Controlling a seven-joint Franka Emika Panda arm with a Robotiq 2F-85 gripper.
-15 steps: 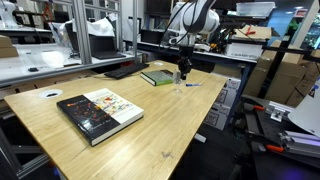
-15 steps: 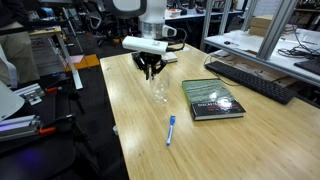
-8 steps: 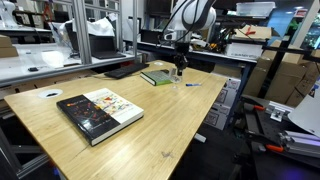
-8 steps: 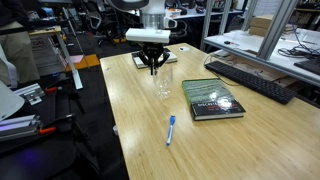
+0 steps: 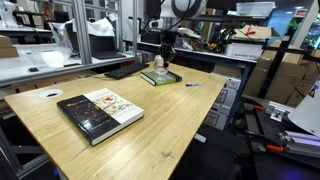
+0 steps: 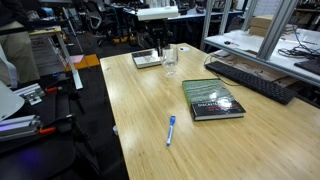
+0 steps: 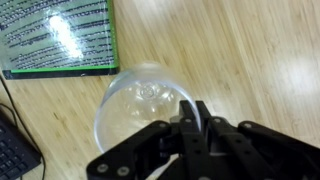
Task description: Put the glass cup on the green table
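My gripper (image 5: 163, 60) is shut on the rim of the glass cup (image 5: 160, 69) and holds it in the air. In the wrist view the clear cup (image 7: 135, 110) hangs from my fingers (image 7: 195, 118) over bare wood. The green book (image 7: 60, 35), a dark-green slab with white print, lies just beside the cup, not under it. The slab (image 5: 152, 77) lies near the far side of the wooden tabletop in the first exterior view (image 6: 213, 100). The cup (image 6: 170, 58) and gripper (image 6: 161, 48) are raised above the wood next to it.
A black-and-white picture book (image 5: 100, 112) lies on the near part of the tabletop. A blue pen (image 6: 171, 130) lies on the wood, also visible in the exterior view (image 5: 192, 84). A black keyboard (image 6: 250, 80) sits on the same table. A small flat object (image 6: 147, 60) lies by the far edge.
My gripper has lifted the glass cup off the wood and carried it up and toward the green slab. The books and pen have not moved.
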